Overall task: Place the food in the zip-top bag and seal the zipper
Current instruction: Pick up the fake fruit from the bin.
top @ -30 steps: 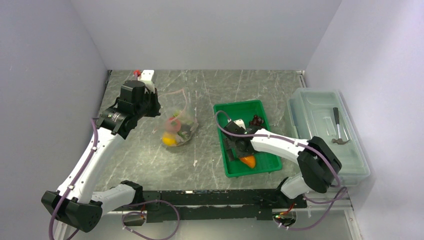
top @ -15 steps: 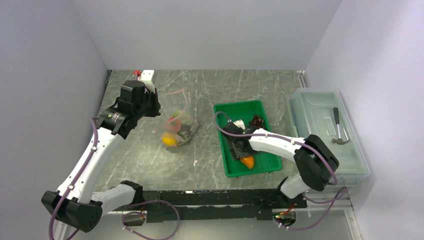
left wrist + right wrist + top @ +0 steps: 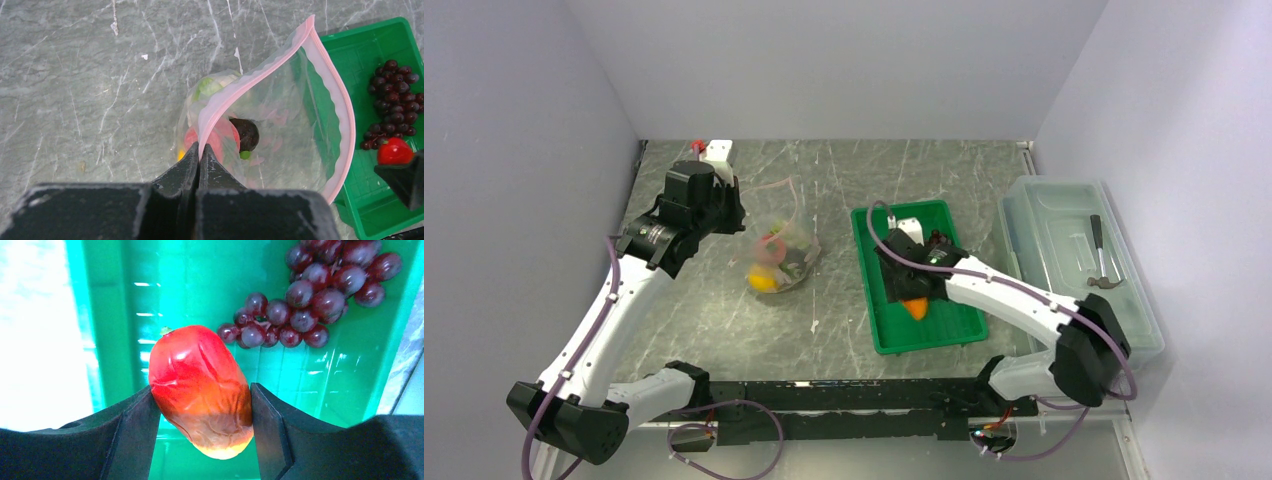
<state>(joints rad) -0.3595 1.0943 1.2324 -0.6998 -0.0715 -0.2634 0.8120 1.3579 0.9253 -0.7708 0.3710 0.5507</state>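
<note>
Red-orange oblong fruit fills the right gripper: the two black fingers stand partly apart and press on its flanks, one on each side, with its orange end pointing down between them. The red-orange oblong fruit is clear of the floor below. Under and around it is the green tray, and just beyond the fruit in that tray lies the dark red-purple grape bunch, apart from the fingers. From above, the right gripper hangs over the near half of the tray, with the clear lidded box and the grey hammer on its lid off to the right.

On the other side, the left gripper has its jaws pressed tight together on the zipper, pinching the pink strip at one end so that the mouth of the zip-top bag gapes in a wide loop. Down inside the bag sit a small dark round fruit, something red, a bit of pale green lettuce and a glimpse of yellow. The bag rests on the grey marbled table, just left of the tray.
</note>
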